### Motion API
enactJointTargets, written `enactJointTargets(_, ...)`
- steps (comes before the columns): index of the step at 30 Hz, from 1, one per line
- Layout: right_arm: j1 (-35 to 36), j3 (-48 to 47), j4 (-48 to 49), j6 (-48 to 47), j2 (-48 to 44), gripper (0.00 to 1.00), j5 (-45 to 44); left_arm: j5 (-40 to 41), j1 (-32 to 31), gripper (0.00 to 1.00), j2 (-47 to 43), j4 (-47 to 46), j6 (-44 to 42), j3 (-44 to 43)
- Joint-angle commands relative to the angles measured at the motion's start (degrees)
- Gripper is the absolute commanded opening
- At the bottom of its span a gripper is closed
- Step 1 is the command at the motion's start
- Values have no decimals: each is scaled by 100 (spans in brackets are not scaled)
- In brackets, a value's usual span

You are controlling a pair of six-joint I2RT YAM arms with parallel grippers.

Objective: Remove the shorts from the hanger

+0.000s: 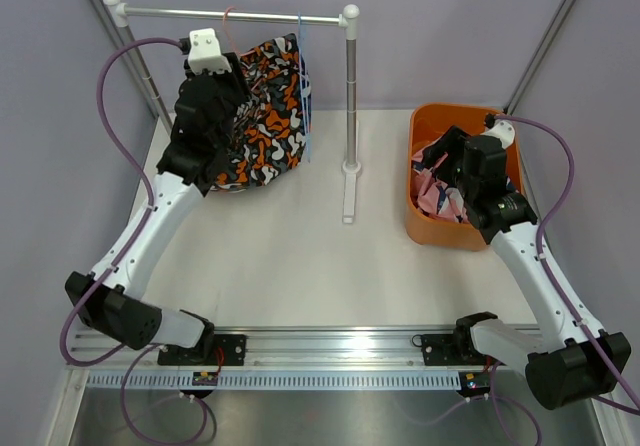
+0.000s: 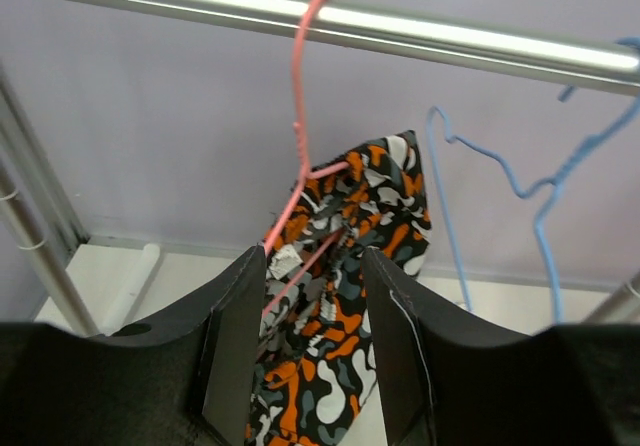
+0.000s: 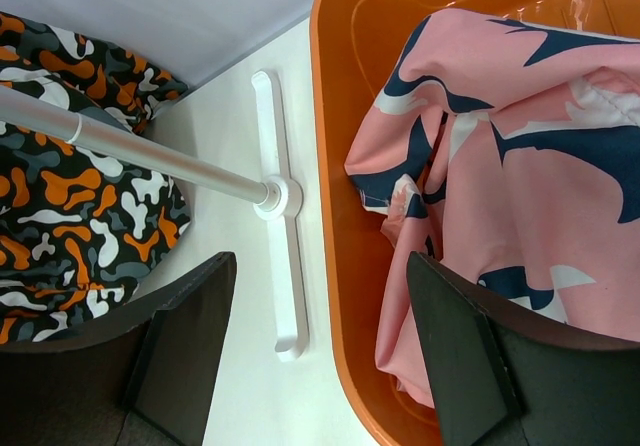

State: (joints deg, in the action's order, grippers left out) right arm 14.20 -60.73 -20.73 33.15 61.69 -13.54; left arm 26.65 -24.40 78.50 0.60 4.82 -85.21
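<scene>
Looking at the left side, we see the black shorts [image 2: 385, 191] hanging on a pink hanger [image 2: 298, 116] that hooks over the metal rail [image 2: 450, 36]. Our left gripper [image 2: 312, 266] is partly open. The cloth and the hanger wire sit beyond the fingertips, and it does not squeeze them. A blue hanger [image 2: 545, 216] hangs just beside. Our right gripper [image 3: 320, 271] is wide open and holds nothing, above the orange bin [image 3: 335, 146] on the tabletop [image 3: 240, 366]. The pink shorts [image 3: 540, 196] lie in the bin.
</scene>
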Motion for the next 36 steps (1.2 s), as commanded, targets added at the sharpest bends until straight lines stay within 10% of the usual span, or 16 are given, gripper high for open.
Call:
enactJointTargets(1,-13,-18,254,-115,10,78,106,235,234,47,270,-70,160,-696)
enactJointTargets(20,-22,-44,280,-124,89,78,132,-3112,1596,53,1361,-33,933,-1174)
enactJointTargets(36,-13,-35,298,-142,115,79,44,-3562,1728,52,1765,-227,1012,-1323)
